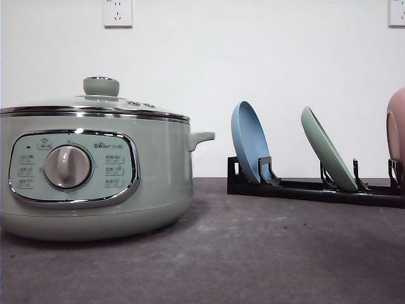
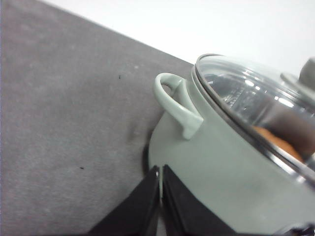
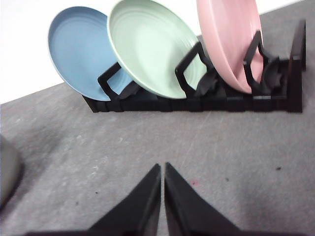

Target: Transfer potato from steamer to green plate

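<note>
Front: steamer has its glass lid on, so the lid comes off first; green plate stands tilted in the black rack, between blue plate and pink plate. Bare table between cooker and rack for setting things down.

Left wrist: left gripper pinched together, empty, tips just beside the steamer wall under the side handle. Potato visible through the glass, beyond the tips. Go for the knob, lift straight, watch the chrome rim.

Right wrist: right gripper also pinched together, empty; green plate straight ahead of the tips. Pull along its slot, neighbours close.
</note>
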